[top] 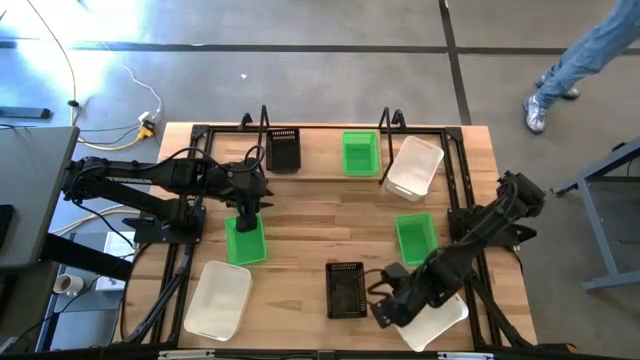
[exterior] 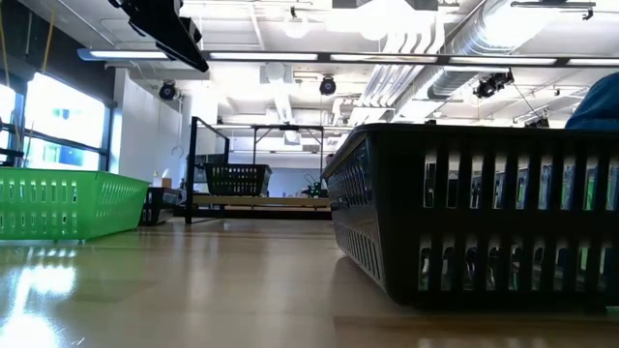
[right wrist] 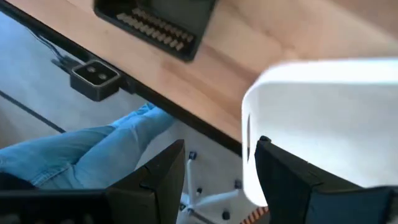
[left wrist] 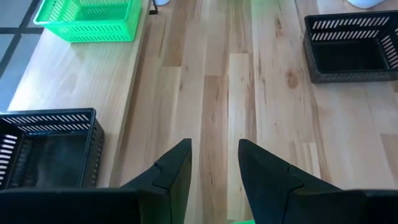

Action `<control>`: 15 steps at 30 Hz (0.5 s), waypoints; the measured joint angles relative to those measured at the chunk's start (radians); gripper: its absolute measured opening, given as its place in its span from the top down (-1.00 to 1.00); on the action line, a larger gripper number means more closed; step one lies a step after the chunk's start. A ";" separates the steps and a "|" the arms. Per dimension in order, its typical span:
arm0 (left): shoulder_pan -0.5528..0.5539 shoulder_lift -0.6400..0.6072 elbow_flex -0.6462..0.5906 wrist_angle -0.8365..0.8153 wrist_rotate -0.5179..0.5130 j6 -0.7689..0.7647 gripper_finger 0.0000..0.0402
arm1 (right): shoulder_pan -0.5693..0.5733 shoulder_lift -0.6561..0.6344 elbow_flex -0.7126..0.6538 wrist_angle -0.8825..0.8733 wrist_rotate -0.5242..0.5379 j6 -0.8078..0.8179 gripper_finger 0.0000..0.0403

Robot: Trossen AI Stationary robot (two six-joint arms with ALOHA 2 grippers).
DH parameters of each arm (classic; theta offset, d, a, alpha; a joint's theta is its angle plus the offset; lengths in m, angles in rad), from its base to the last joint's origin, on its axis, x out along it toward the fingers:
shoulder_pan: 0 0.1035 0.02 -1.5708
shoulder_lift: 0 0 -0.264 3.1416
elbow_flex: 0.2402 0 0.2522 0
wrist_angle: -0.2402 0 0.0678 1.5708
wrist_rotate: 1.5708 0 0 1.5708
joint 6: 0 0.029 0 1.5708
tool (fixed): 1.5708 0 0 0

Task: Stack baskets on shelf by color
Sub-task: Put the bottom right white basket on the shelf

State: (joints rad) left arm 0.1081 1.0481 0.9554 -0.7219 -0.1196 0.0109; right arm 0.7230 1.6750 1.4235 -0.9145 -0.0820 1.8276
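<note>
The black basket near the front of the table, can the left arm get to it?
Probably yes. The left gripper hangs over a green basket, and only bare table lies between it and the black basket. The right gripper works close beside it, so they might bump.

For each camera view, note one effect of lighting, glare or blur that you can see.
High view: bright glare washes the floor at top left. Low view: ceiling lights reflect off the table; the near black basket looms large. Right wrist view: the white basket is blurred and overexposed. Left wrist view: evenly lit and sharp.
</note>
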 joint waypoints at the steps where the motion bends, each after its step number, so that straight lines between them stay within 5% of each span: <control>1: 0.000 0.000 0.000 0.000 0.000 0.000 0.39 | 0.009 0.010 0.000 0.009 -0.001 0.021 0.12; 15: 0.000 0.000 0.000 0.000 -0.022 0.000 0.39 | 0.075 0.159 0.000 0.061 -0.018 0.132 0.12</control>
State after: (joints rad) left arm 0.1081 1.0485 0.9554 -0.7216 -0.1417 0.0109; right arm 0.7976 1.8343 1.4239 -0.8537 -0.0998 1.9598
